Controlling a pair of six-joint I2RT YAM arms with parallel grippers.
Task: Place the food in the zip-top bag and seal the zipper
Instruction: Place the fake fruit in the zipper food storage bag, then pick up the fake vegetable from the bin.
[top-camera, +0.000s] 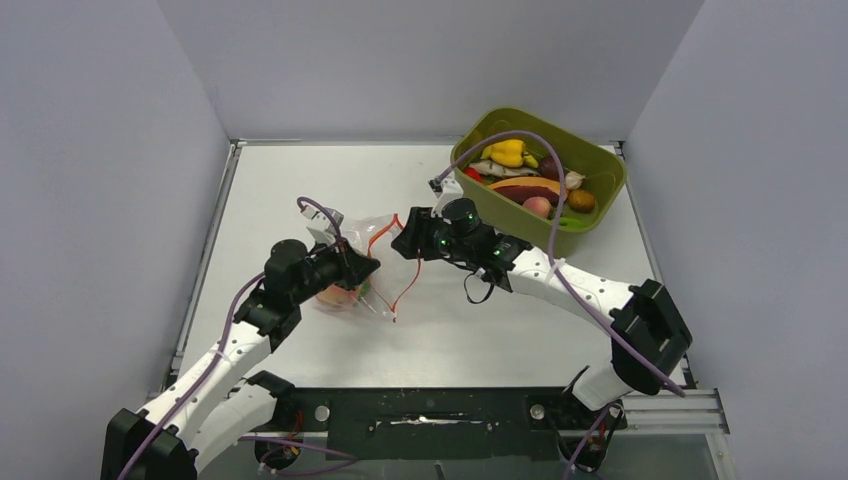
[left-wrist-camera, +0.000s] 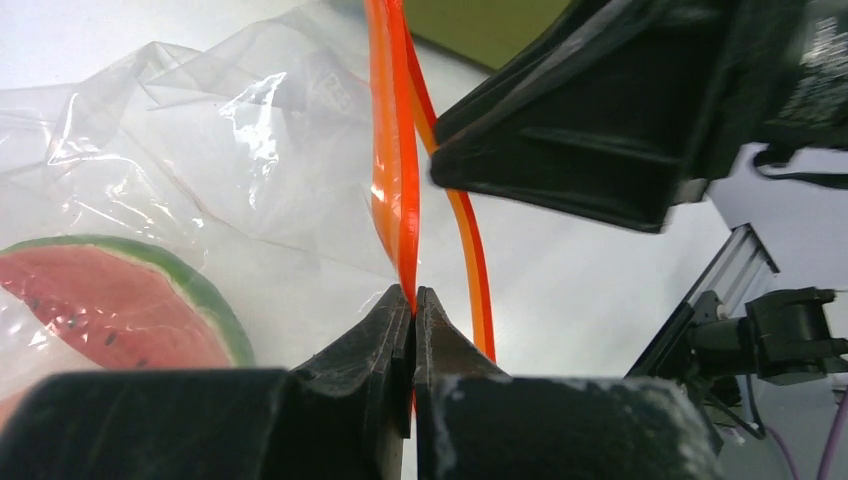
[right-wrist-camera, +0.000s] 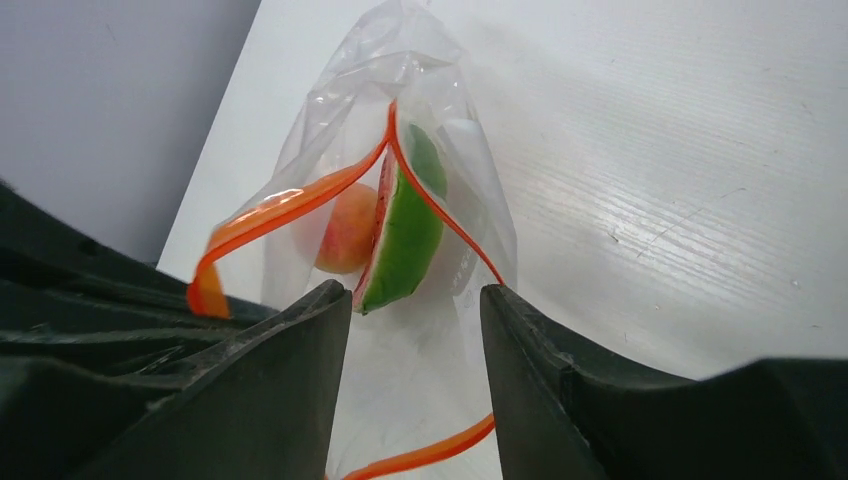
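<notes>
1. Where the left arm reaches in over the white table (top-camera: 300, 180), the left gripper (left-wrist-camera: 413, 300) has its jaws pressed fully together on the zipper (left-wrist-camera: 393, 180), pinching the red-orange strip at one spot.
2. Beneath that grip, the zip-top bag (top-camera: 365, 232) is held up, crinkled, near the middle of the table. Its mouth gapes, and the two halves of the strip stand apart in a loose loop.
3. Inside the clear bag sit a watermelon slice (right-wrist-camera: 405, 235) and a peach (right-wrist-camera: 345, 235), the peach just beside the slice's red face.
4. At the mouth side of the bag, the right gripper (right-wrist-camera: 415, 325) has its fingers spread roughly halfway. Clear film shows in the gap between them, but they clamp nothing.
5. Farther right, at the far corner of the table, an olive-green tub (top-camera: 603, 200) holds more toy food, a yellow pepper (top-camera: 507, 152) on top among the other pieces, well apart from the bag.
</notes>
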